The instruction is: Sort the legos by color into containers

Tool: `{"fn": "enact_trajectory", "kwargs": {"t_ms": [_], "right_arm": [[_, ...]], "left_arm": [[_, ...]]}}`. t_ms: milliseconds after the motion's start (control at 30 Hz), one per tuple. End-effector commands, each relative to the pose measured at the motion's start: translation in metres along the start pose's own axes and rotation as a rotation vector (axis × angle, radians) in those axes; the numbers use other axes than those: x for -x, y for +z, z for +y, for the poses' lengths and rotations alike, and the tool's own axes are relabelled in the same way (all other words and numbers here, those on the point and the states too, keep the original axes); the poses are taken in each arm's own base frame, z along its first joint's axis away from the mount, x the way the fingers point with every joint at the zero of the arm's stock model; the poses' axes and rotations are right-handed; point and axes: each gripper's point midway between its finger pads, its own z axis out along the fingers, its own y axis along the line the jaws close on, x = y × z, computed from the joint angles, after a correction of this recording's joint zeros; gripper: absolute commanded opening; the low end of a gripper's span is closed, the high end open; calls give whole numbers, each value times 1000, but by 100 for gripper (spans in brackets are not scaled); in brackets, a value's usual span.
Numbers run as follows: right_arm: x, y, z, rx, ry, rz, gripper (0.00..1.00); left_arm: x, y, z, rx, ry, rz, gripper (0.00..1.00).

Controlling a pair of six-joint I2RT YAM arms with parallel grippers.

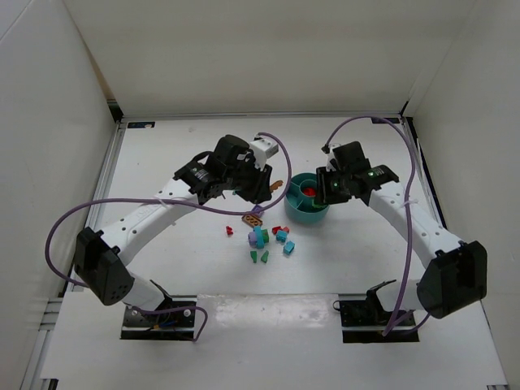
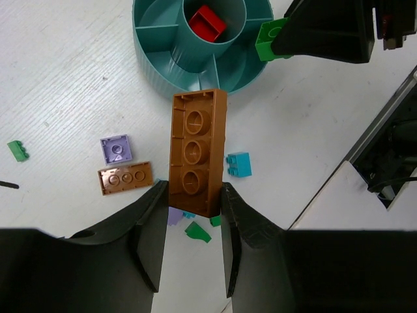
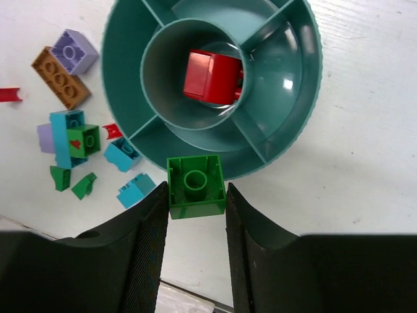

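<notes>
Between the black fingers of the left gripper (image 2: 194, 192) we see a long orange-brown brick (image 2: 197, 153) clamped by its sides, its hollow underside facing the wrist camera with three round tubes in a row. Its far end reaches just short of the outer wall of the round teal bowl (image 2: 153, 68). The right gripper (image 3: 195, 195) is closed on a small square green brick (image 3: 196, 186), also underside up, with one round tube in a thin-walled shell; the brick's far edge overlaps the bowl's near rim. The bowl is smooth, glossy plastic, split by straight inner walls into curved compartments around a central cup (image 3: 163, 65). In that cup lies a shiny red brick (image 3: 212, 77); the compartments we can see hold nothing. To the left of the right gripper, loose legos (image 3: 68, 140) lie on the matte white table (image 3: 365, 150): a lilac square (image 3: 73, 51), an orange-brown three-stud plate (image 3: 60, 77), light-blue blocks and small green wedges, some touching.
</notes>
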Motion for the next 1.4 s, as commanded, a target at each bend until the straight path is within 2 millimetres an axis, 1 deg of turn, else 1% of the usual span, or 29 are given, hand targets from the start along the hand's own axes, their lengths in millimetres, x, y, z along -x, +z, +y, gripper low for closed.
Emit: {"fn": "enact_trajectory", "kwargs": {"t_ms": [0,133,267,533,600,767,800,867,967,1000,1067,1100,1167,1200,1367], "right_arm": [[15,-4,-5,-39,-19,-22,0],[22,0,-2,-36,-52,-23,0],[18,8,-3,-69,-61,9,0],[12,13,-4,-96,-92,52,0],[10,15,-6,-119,-93,61,0],[11,21,-8,-151,-92,72,0],[12,21,-7,-148,-95,71,3],[13,23,-6,-155,-96,74,3],[12,27,-7,-162,-91,77,9],[13,28,-6,-160,-92,71,13],[13,29,-6,-161,-82,68,19],[14,29,-3,-145,-77,60,28],[15,29,-2,-134,-71,59,35],[15,30,2,-105,-69,61,39],[16,26,4,-63,-51,49,50]], "left_arm": [[11,-10,-1,-4,-9,-38,2],[10,-9,-2,-6,-15,-32,2],[9,-7,0,-2,-13,-27,2],[7,-4,2,0,-20,-13,2],[5,-3,2,-5,-19,-4,2],[8,-3,1,-10,-15,-7,2],[6,-2,1,-11,-17,-1,2],[6,-2,1,-11,-20,3,2],[6,-2,0,-13,-24,6,2],[5,-1,0,-15,-25,7,2],[6,-2,-1,-16,-27,8,2],[4,-1,0,-15,-30,19,2],[8,-2,-2,-22,-23,14,2],[4,0,-2,-25,-30,36,2],[6,5,-4,-37,-38,64,2]]}}
